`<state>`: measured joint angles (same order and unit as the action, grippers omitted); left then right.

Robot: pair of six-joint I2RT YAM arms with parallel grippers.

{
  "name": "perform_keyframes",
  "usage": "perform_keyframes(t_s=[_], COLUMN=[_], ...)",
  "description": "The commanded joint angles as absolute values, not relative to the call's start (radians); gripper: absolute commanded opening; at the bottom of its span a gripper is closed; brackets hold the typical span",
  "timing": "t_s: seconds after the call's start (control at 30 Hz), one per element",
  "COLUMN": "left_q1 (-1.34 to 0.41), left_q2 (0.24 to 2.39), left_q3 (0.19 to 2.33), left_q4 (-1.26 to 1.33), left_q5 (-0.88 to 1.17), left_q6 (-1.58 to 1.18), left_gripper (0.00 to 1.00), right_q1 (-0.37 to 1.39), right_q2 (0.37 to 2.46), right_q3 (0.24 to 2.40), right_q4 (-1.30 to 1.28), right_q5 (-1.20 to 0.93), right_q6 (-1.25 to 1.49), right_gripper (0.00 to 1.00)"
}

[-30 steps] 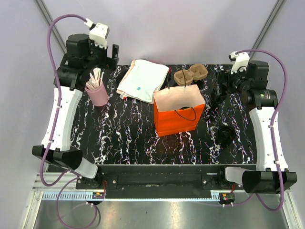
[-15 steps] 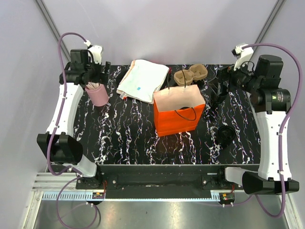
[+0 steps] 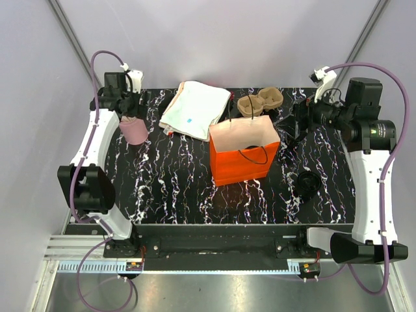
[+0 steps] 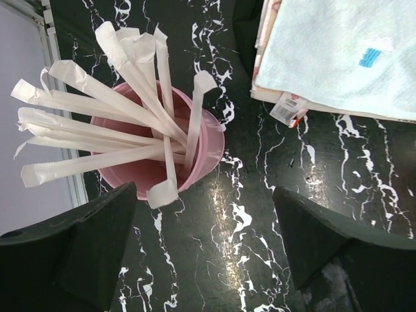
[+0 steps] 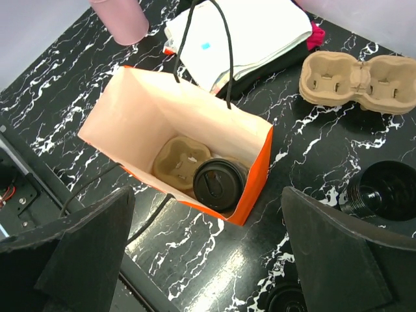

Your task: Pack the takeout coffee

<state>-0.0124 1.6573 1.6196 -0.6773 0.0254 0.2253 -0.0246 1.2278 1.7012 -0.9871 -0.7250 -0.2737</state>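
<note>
We see a black table (image 3: 169, 188) veined in white; pale lilac walls (image 3: 214, 39) stand behind and to both sides; a metal rail (image 3: 214, 266) runs along its near edge; lighting is even.

Your counter (image 3: 162, 188) carries a pink cup (image 3: 134, 130) far left, folded cloths (image 3: 195, 109), a cardboard tray (image 3: 260, 102), an orange bag (image 3: 244, 156) centre, and a black cup (image 3: 307, 182) near right.

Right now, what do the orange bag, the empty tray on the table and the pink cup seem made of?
Orange bag: matte paper, stiff folded walls, pale inside. Empty tray: moulded pulp cardboard, rough dull brown. Pink cup: probably plastic, smooth with a faint sheen; could be coated paper.
</note>
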Motion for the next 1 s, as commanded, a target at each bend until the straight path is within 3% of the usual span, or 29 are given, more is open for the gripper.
perform_keyframes(t_s=[0.0,0.3,0.7,0.97], left_q1=[-0.002,0.024,0.04,0.041], left_q2=[1.681,1.713,1.756,1.77], left_q3=[1.649,1.64,1.66,1.667], left_q4=[-0.607,-0.597,-0.588,-0.589], left_q5=[0.003,0.005,-0.023,-0.012], left_q6=[0.244,0.247,0.253,0.248], left_gripper=[0.86,0.6,0.52,0.35], right_q1=[-0.026,-0.026,-0.026,-0.026], right_q2=[1.233,1.252,1.252,1.25], right_q3=[1.736,1.732,1.718,1.707], right_q4=[-1.003,-1.0,-0.988,-0.98], right_q5=[-0.779,-0.778,-0.778,-0.776], right_q6=[-0.301,-0.301,-0.299,-0.296], right_gripper=[1.0,1.0,1.0,1.0])
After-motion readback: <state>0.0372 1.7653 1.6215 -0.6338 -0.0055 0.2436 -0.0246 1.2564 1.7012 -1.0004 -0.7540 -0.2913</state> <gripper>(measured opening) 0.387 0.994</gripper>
